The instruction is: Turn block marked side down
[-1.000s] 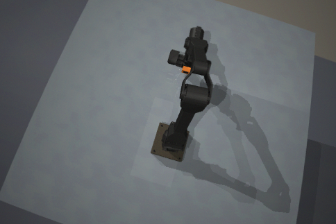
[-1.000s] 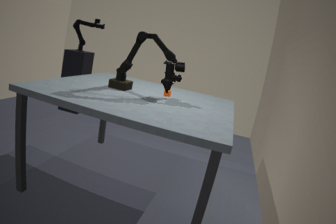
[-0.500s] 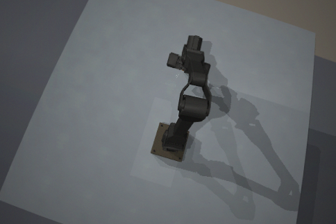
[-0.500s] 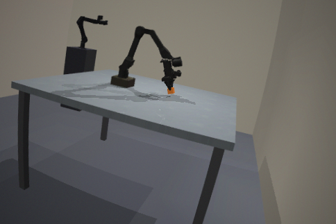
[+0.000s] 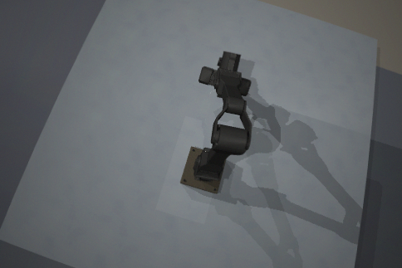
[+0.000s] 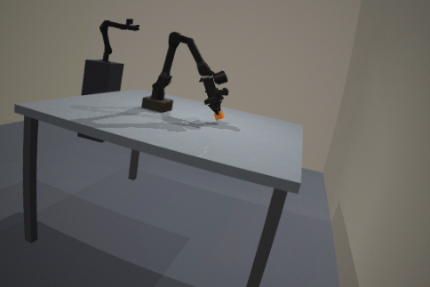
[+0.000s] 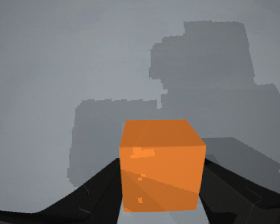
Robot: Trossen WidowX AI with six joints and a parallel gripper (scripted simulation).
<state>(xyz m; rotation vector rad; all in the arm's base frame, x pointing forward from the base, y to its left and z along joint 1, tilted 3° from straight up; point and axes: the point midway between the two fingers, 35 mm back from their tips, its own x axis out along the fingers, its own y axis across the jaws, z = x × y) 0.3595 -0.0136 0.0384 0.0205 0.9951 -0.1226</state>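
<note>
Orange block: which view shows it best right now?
Wrist. The orange block fills the frame centre, clamped between the claw fingers. Exterior shows only a small orange speck at the claw tip. Top hides it entirely under the arm.
</note>
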